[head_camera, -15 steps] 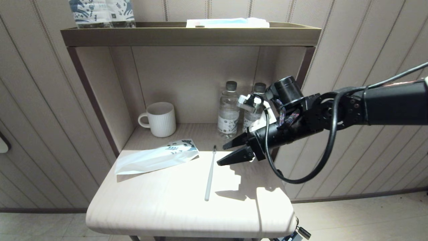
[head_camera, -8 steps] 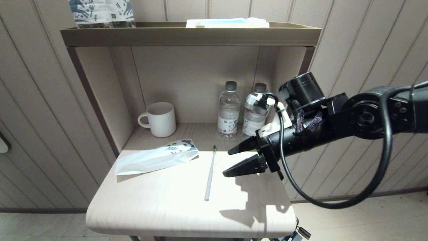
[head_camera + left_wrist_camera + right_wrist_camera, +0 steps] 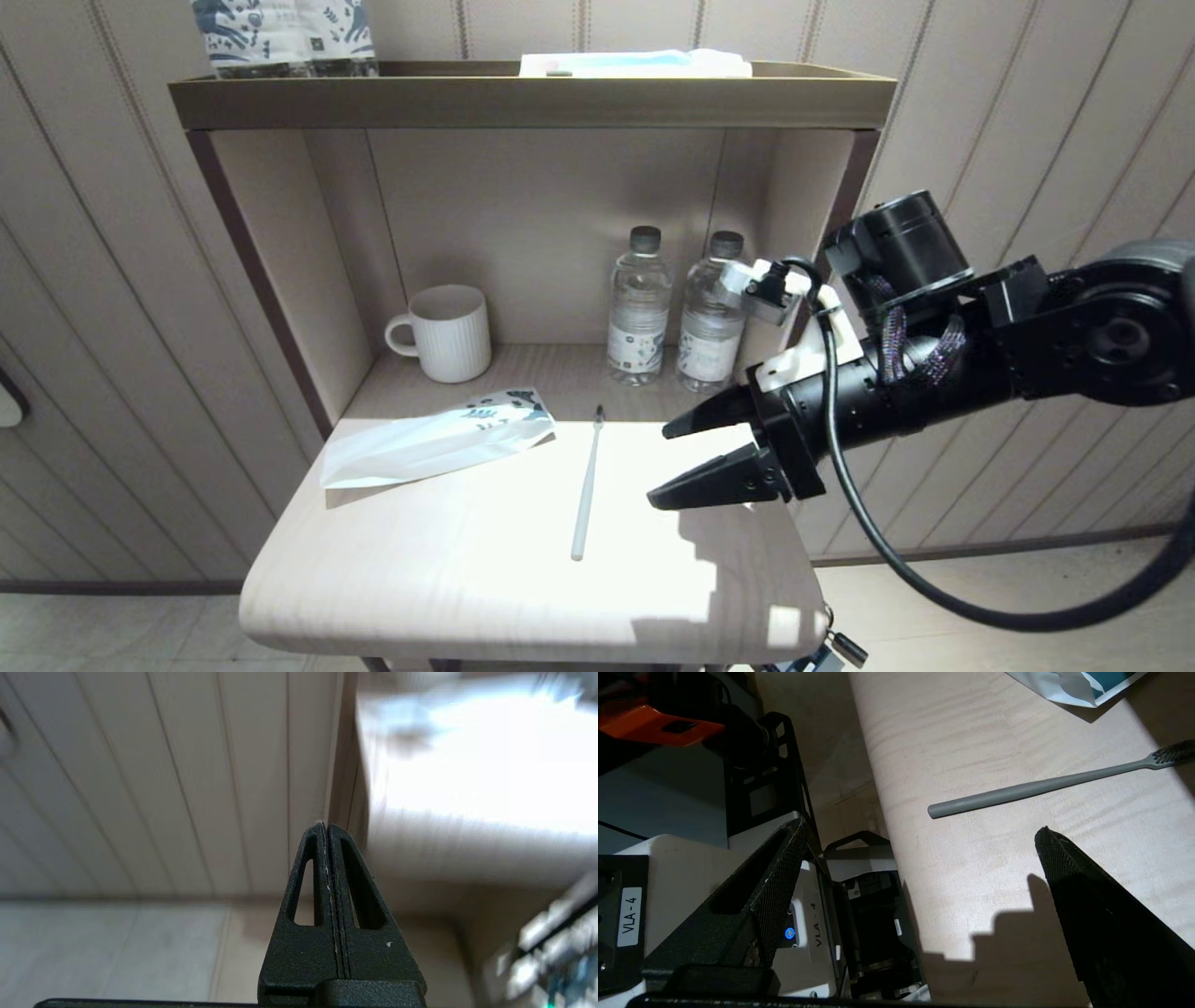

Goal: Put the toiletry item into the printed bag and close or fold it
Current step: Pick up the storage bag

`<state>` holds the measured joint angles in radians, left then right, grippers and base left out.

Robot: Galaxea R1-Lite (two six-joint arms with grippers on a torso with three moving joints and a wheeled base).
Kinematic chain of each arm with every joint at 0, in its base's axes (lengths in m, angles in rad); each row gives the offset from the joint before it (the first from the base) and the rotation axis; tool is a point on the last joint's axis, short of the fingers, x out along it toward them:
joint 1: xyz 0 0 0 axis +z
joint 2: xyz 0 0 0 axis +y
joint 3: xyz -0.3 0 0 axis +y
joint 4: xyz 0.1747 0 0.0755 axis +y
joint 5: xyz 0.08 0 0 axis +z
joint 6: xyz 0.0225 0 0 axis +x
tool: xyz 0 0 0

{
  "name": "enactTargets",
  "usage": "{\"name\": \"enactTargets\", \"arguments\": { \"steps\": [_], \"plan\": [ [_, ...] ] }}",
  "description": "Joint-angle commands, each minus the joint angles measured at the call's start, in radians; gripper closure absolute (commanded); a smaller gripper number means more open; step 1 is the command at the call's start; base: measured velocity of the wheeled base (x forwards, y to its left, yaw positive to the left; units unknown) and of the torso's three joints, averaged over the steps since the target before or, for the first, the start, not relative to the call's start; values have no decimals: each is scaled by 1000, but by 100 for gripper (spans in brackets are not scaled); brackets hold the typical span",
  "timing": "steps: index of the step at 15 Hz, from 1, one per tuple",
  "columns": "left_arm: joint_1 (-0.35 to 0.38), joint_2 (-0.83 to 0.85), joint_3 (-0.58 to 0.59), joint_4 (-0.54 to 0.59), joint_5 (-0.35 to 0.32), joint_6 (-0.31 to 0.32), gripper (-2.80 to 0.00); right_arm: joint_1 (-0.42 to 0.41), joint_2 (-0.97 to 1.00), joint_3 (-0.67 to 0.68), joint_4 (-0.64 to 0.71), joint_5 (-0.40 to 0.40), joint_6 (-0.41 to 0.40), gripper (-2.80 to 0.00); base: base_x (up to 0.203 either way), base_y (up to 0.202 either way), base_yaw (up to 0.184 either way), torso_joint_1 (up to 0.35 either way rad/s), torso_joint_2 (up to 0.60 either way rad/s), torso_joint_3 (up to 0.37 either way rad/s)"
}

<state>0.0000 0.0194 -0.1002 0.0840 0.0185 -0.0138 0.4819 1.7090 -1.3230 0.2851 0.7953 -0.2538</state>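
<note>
- Head view: the toothbrush [image 3: 586, 485] is lying flat on the bench [image 3: 448, 579], with its dark bristle head pointing toward the shelf back. The printed bag [image 3: 434, 441] is lying flat near it on the robot's left side, apart from it, and nothing has been put inside yet. The right gripper [image 3: 702, 459] is being held above the right part of the bench, beside the toothbrush and not touching it, with the fingers spread wide and empty. A white mug [image 3: 446, 332] and two water bottles [image 3: 672, 313] are standing at the back.
- Judgement for the step: the open fingers should be brought over the middle of the handle, one finger on each side and across its length, and lowered until they nearly touch the bench, because the handle is thin and could easily be pushed away or rolled.
- Left wrist view: the left gripper [image 3: 327, 828], which is not seen in the head view, is moving beside the bench, with its fingers pressed together and empty.
- Right wrist view: the round handle end and the bristle head of the toothbrush [image 3: 1045, 786] are shown closely here, beyond the two wide fingers, and only a corner of the printed bag [image 3: 1069, 686] is seen.
</note>
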Motion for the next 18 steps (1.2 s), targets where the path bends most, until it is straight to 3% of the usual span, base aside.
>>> {"name": "enactTargets", "arguments": {
  "steps": [1, 3, 5, 9, 12, 13, 14, 18],
  "plan": [
    [0, 86, -148, 22, 4, -13, 0, 0, -21, 2, 2, -1, 7, -280, 0, 0, 0, 0, 0, 0],
    [-7, 267, -295, 63, -10, -34, 0, 14, -45, 5, -4, -27, 39, -280, 0, 0, 0, 0, 0, 0],
    [-13, 459, -364, 71, -70, -45, 0, 47, -81, 11, -9, -111, 56, -280, 0, 0, 0, 0, 0, 0],
    [-19, 797, -437, -39, -184, -52, 0, 80, -144, 17, -3, -180, 145, -280, 0, 0, 0, 0, 0, 0],
    [-22, 899, -466, -115, -278, -42, 0, 81, -156, 41, -17, -278, 172, -280, 0, 0, 0, 0, 0, 0],
    [-21, 902, -463, -116, -289, -41, 0, 83, -157, 37, -19, -279, 189, -280, 0, 0, 0, 0, 0, 0],
    [-22, 912, -461, -116, -296, -41, 0, 86, -158, 34, -21, -283, 200, 0, 0, 0, 0, 0, 0, 0],
    [-22, 975, -466, -118, -328, -38, 0, 103, -174, 57, -22, -280, 200, 0, 0, 0, 0, 0, 0, 0]
  ]
}}
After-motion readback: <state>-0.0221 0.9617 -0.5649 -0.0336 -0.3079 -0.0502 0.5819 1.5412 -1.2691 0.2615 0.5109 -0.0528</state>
